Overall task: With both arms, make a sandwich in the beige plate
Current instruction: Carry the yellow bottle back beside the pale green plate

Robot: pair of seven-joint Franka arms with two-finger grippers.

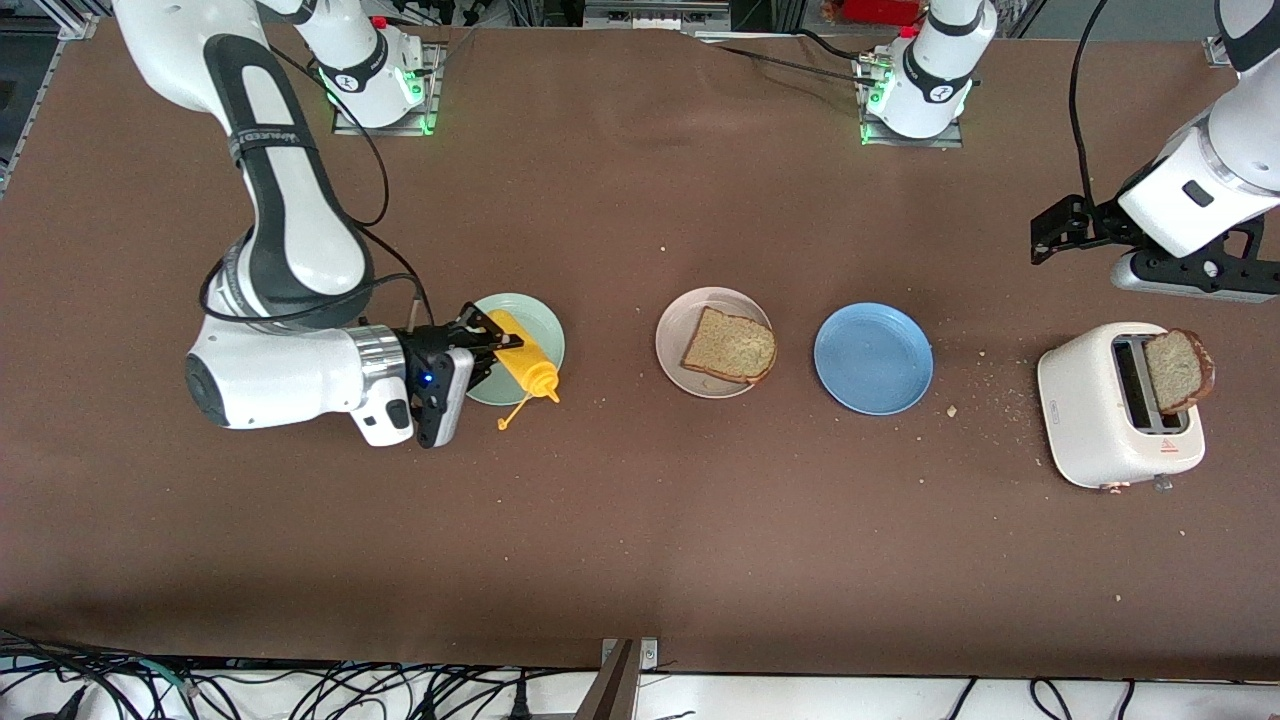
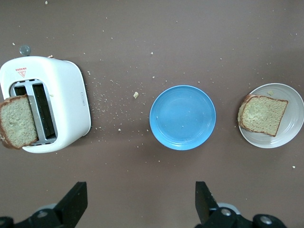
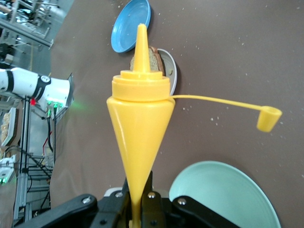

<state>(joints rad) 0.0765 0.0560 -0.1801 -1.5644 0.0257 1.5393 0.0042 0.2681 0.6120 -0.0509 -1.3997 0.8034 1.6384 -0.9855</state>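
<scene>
Toward the right arm's end of the surface (image 1: 620,560), the right hand (image 1: 492,340) was clamped on a yellow squeeze bottle (image 1: 524,366), held on its side over the mint-green plate (image 1: 545,330). The bottle's long axis ran from the hand toward the front camera and the beige plate, nozzle leading, and its tethered cap (image 1: 503,424) dangled open below the nozzle. In the right wrist view the nozzle pointed almost straight at the beige plate, with the bottle's upper end overlapping the plate and its bread.

At the middle, the beige plate (image 1: 675,345) held one slice of brown bread (image 1: 730,346) lying flat, its crust reaching the plate's rim on the side toward the blue plate (image 1: 873,357). The blue plate stood just beside it, apart and carrying nothing. No lettuce showed anywhere.

At the left arm's end, a white toaster (image 1: 1100,420) stood upright with a second slice (image 1: 1178,369) poking out of one slot, leaning toward the left arm's edge of the surface. The left hand (image 1: 1060,235) hung above the surface near the toaster, its fingers (image 2: 71,202) spread wide and holding nothing.

Judging from this, the right arm was the nearer one to the plated slice, and the next move looked like carrying the bottle away from the bread to set it down. The left hand was the nearer one to the toaster slice. Crumbs lay scattered between the toaster and the blue plate, no obstacle.
</scene>
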